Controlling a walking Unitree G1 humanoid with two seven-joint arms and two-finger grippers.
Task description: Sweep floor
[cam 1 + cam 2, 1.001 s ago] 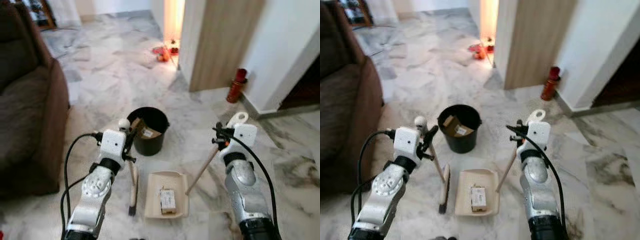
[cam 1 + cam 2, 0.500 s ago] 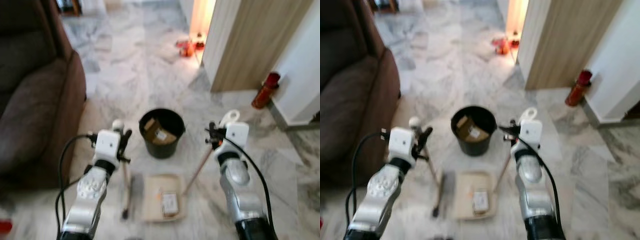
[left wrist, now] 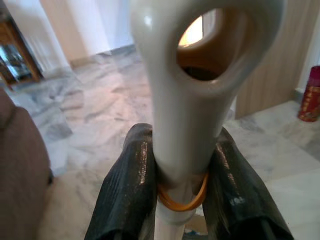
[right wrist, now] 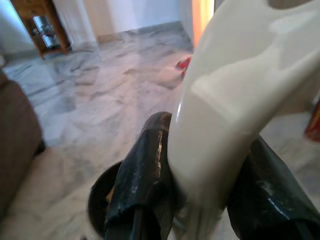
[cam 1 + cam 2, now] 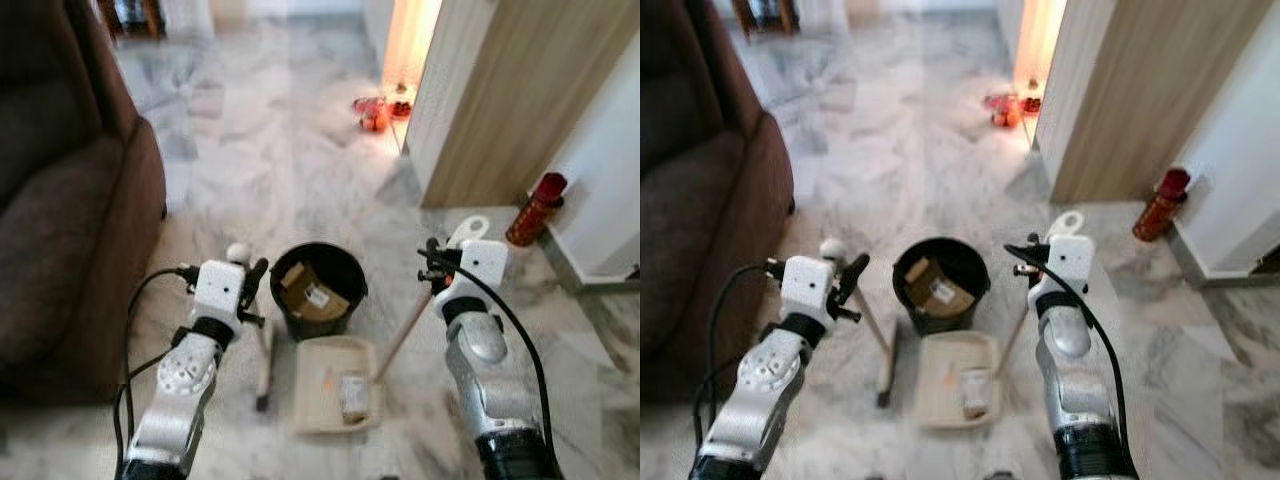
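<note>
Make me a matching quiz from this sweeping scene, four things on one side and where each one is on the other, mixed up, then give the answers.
Things:
1. broom
2. dustpan
3. black bucket
4. red bottle

Places:
A. on the floor at the foot of the white wall
B. handle held by the right gripper
C. beyond the dustpan, with cardboard scraps inside
D. handle held by the left gripper

Pairs: 1-D, 2-B, 3-C, 4-A
</note>
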